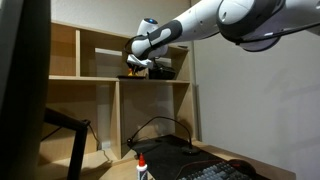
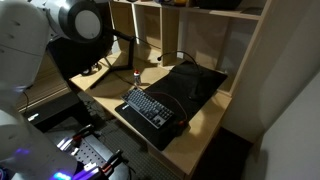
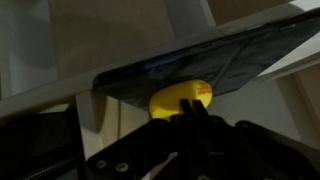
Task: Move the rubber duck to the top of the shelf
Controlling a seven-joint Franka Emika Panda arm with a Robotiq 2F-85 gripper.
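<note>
The rubber duck (image 3: 168, 98) is small and bright yellow with an orange mark. In the wrist view it is held in my gripper (image 3: 192, 103) fingertips. My gripper is nearly shut and holding the duck. In an exterior view my gripper (image 1: 137, 66) hovers in front of an upper cubby of the plywood shelf (image 1: 90, 78), with a spot of yellow-orange from the duck (image 1: 132, 72) under it. The shelf's flat top board is above my gripper. The shelf (image 2: 215, 30) also shows in the other exterior view, where a bit of the duck shows at the top edge.
A white bottle with a red cap (image 1: 141, 168) stands on the desk below; it also shows in the other exterior view (image 2: 135, 74). A keyboard (image 2: 150, 108) and a black desk mat (image 2: 195, 85) lie on the desk. A dark screen edge (image 1: 20, 80) fills the near left.
</note>
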